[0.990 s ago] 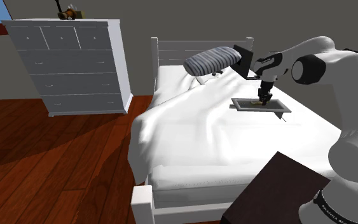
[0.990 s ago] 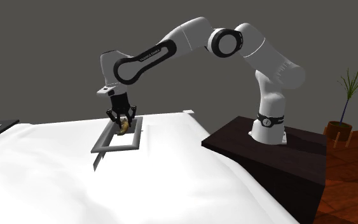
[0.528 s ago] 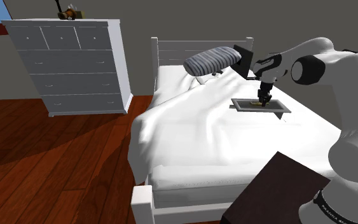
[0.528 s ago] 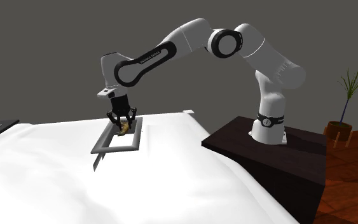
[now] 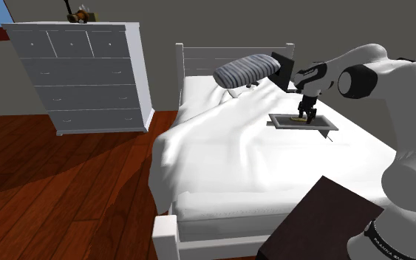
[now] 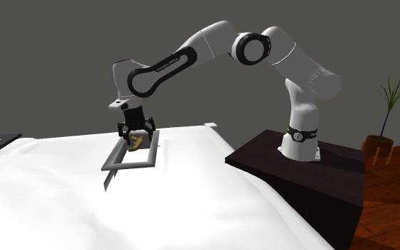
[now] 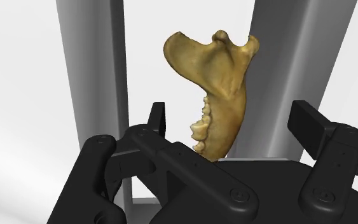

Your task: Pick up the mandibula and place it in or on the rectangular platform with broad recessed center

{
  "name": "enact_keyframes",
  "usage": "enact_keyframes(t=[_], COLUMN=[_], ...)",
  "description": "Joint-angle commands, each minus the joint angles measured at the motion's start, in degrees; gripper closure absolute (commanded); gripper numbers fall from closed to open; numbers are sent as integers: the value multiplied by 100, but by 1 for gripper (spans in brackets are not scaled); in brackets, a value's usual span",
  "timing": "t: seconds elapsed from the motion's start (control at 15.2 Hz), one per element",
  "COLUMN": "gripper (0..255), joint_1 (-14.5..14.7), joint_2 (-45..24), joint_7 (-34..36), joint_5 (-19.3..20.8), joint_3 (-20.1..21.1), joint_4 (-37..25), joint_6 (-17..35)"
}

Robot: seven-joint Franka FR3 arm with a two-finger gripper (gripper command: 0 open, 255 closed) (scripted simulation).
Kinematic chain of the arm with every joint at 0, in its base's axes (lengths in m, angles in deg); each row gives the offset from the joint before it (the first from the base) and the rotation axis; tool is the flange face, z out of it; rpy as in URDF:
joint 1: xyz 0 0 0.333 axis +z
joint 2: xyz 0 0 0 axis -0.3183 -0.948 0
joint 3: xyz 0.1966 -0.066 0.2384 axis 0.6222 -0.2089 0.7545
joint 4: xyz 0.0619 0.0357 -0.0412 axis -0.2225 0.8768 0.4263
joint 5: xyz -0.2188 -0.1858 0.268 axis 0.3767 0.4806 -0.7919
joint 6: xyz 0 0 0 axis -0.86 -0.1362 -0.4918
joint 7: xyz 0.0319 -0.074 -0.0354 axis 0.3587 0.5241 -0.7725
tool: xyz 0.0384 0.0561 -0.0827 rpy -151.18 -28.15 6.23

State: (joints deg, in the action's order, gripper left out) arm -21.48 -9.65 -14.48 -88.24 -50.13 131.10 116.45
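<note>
In the shoulder view a white dresser [image 5: 88,74] stands at the left on the wood floor. A white bed [image 5: 221,148] takes up the middle with a striped pillow [image 5: 244,72] near its headboard, and right of centre a grey tray [image 5: 324,124] lies on the sheet. The yellowish jawbone [image 7: 219,89] lies in the tray's sunken middle, and the gripper [image 6: 136,135] hangs just over it, its fingers [image 7: 156,118] spread apart on either side of the bone without touching it.

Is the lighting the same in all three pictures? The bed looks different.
Shoulder view: the bed shows soft grey folds, and a dark shadow crosses the floor by the dresser. Second exterior view: the bed looks almost flat white. Wrist view: the jawbone is evenly lit, without glare.
</note>
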Motion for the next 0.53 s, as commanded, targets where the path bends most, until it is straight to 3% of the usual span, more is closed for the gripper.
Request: enact_keyframes(t=[0.0, 0.2, 0.46], gripper=[0, 0, 0], joint_1=[-3, -7, -7], joint_2=[69, 210, 210], joint_7=[1, 20, 20], joint_5=[9, 33, 33], joint_3=[-8, -24, -24], joint_4=[-72, -374, -374], joint_6=[-141, -582, -582])
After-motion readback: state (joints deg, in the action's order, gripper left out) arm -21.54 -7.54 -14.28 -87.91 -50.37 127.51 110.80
